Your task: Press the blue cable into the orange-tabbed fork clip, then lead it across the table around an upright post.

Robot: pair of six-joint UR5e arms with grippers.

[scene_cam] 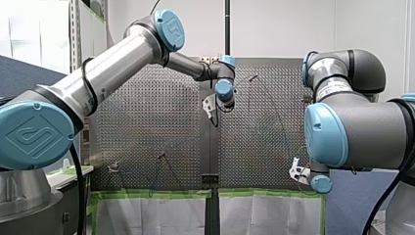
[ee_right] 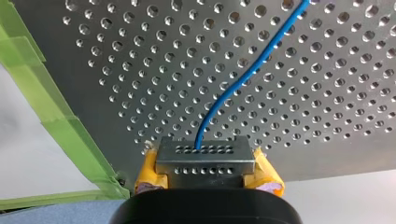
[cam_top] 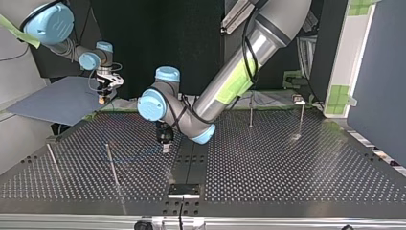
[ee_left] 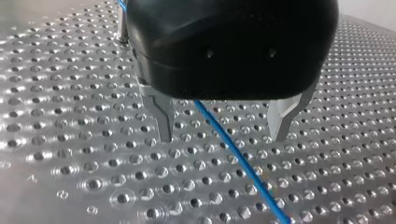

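The blue cable lies on the perforated table and runs between the metal fingers of my left gripper. That gripper is open, just above the plate near the table's middle, and touches nothing. My right gripper is shut, its yellow pads clamped on a small perforated metal block at the cable's end. It hangs by the table's corner at the top view's far left. I cannot make out an orange-tabbed clip.
Thin upright posts stand on the table: two at the top view's left and two at the far right. A black plate sits at the near edge. Green tape lines the table's edge beside my right gripper.
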